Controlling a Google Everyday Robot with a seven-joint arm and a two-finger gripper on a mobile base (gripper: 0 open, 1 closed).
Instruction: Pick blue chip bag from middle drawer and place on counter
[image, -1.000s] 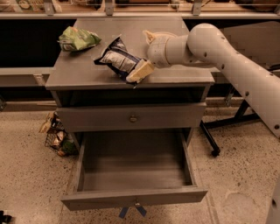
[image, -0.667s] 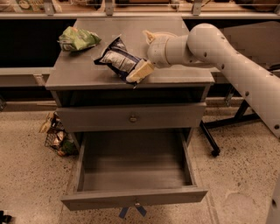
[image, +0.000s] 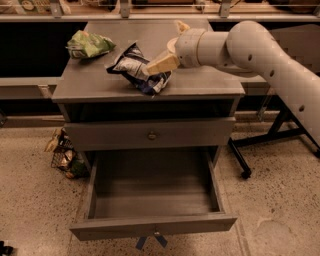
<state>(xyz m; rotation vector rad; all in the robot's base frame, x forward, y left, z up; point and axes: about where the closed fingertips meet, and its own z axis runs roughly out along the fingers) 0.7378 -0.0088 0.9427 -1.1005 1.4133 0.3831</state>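
tabletop (image: 210, 82): bears the bag | blue chip bag (image: 125, 65): laid midway between left and right edges, nearer the front edge | gripper (image: 160, 64): at the bag's right side, open | step: placing judged nearly done | next: release confirmed, straight lift-away required

Arm (image: 270, 60) enters from 4 o'clock and reaches toward 10 o'clock. Gripper (image: 164, 46) sits near 12 o'clock of view, fingers (image: 160, 64) spread apart, lower finger pointing to 8 o'clock.

A light green snack bag (image: 89, 44) lies at nine o'clock of the hand (image: 164, 47). At eight o'clock, a wire basket (image: 64, 156) stands on the floor (image: 280, 210).
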